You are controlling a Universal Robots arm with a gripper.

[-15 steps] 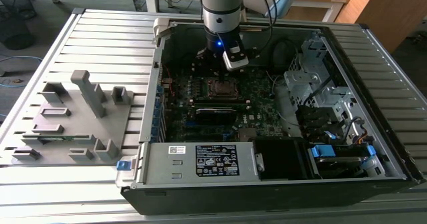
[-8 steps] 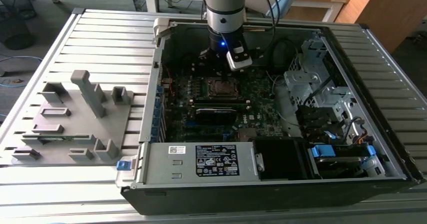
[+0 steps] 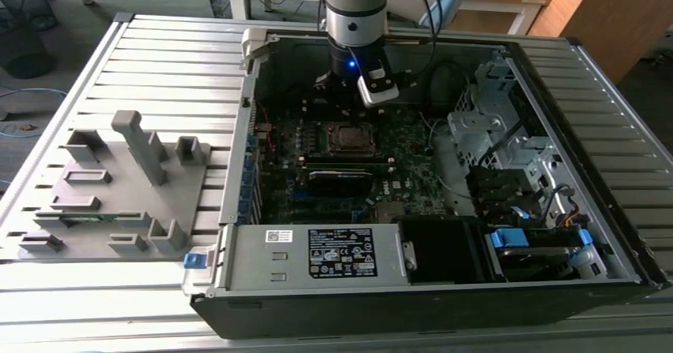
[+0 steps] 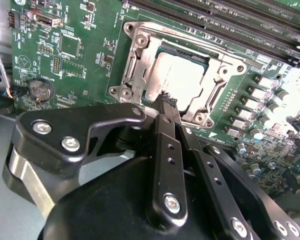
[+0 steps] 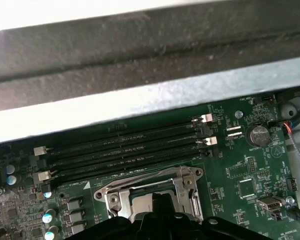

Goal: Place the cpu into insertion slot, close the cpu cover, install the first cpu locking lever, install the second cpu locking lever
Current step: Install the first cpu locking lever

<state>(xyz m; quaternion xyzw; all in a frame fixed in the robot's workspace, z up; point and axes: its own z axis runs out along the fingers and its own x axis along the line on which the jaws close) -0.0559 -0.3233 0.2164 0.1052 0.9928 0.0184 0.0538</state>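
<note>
The exterior view looks steeply down from high up; both wrist views sit close above the insertion slot (image 4: 177, 85).

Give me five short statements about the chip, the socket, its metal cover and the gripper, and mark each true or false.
1. The cpu lies in the insertion slot. True.
2. The cpu cover stands raised upright, away from the chip. False: in the second wrist view it lies flat, framing the chip.
3. The gripper hangs at the edge of the socket, fingers together. True.
4. The gripper holds the chip. False: the chip rests in the socket, nothing between the fingers.
5. The computer case is closed with its side panel on. False: in the exterior view it lies open, the motherboard exposed.
</note>
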